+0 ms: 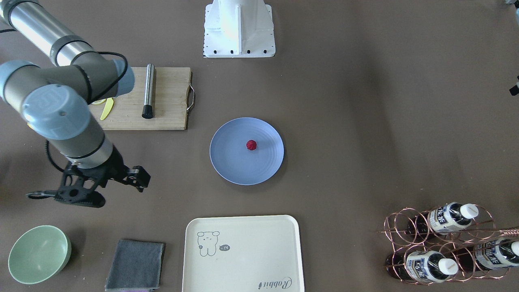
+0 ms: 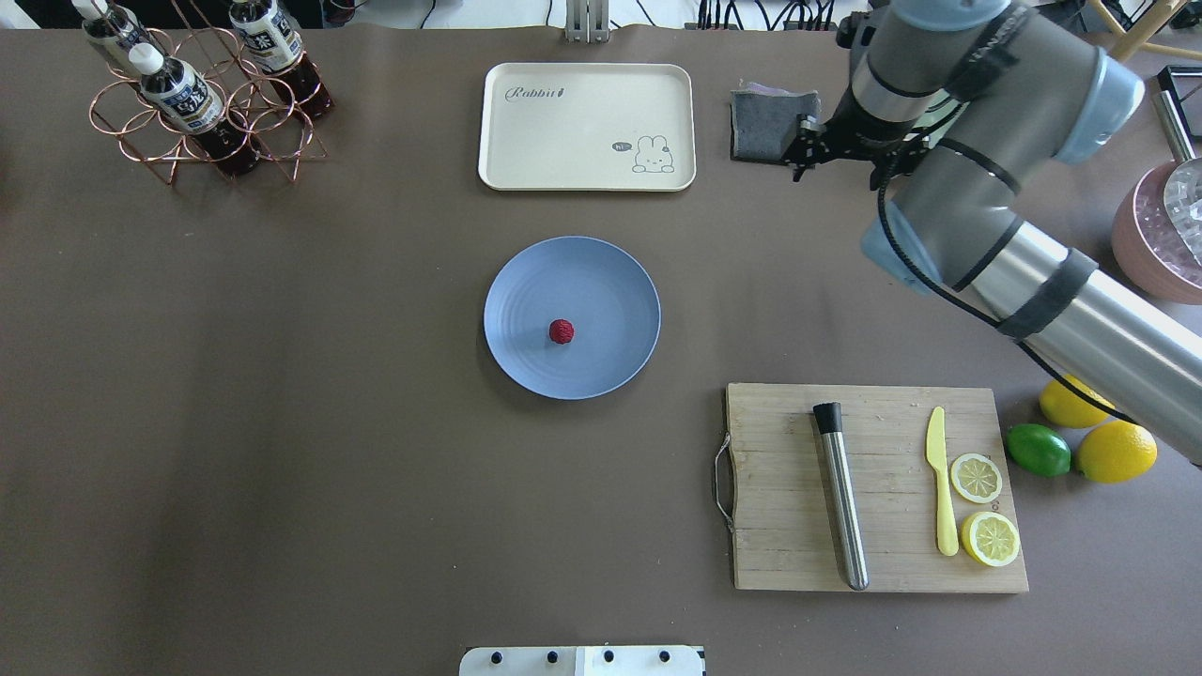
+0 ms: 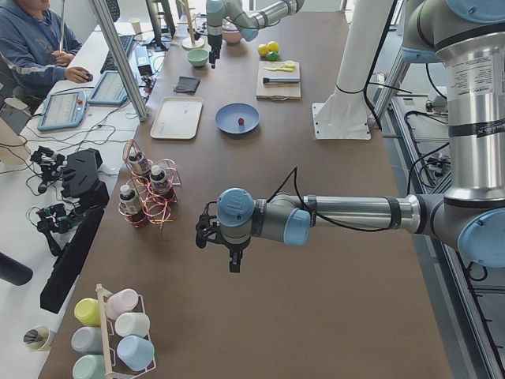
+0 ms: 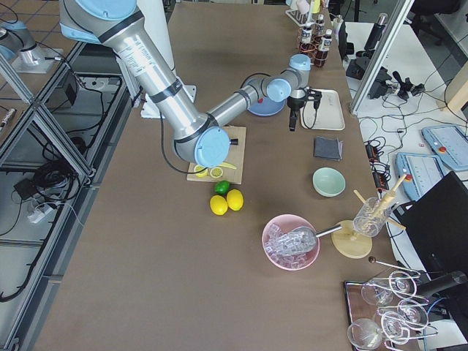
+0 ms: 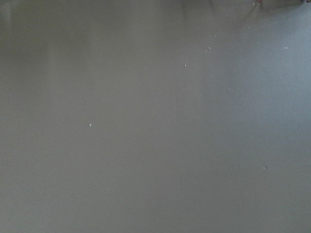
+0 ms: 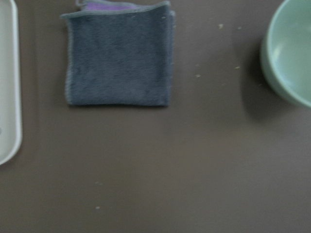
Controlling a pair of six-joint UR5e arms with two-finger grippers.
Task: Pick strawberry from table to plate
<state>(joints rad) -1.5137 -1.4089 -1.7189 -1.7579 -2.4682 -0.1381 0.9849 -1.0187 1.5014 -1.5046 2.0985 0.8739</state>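
The small dark-red strawberry [image 1: 251, 144] [image 2: 561, 330] lies near the middle of the round blue-grey plate [image 1: 235, 166] [image 2: 610, 282], at the centre of the brown table [image 1: 344, 121]. My right gripper [image 1: 81, 198] [image 2: 809, 150] hangs well away from the plate, above the table between the grey cloth [image 6: 119, 58] and the green bowl [image 6: 291, 53]. Its fingertips are hidden under its body, so I cannot tell whether it is open or shut. Nothing shows in it. My left gripper [image 3: 234, 264] appears only in the exterior left view, far from the plate, its state unclear.
A cream tray [image 2: 587, 127] lies beyond the plate. The cutting board [image 2: 878, 488] carries a steel rod, a yellow knife and lemon slices. Lemons and a lime [image 2: 1038, 449] sit beside it. A copper bottle rack [image 2: 202, 94] stands far left. A person [image 3: 35, 47] sits at a desk.
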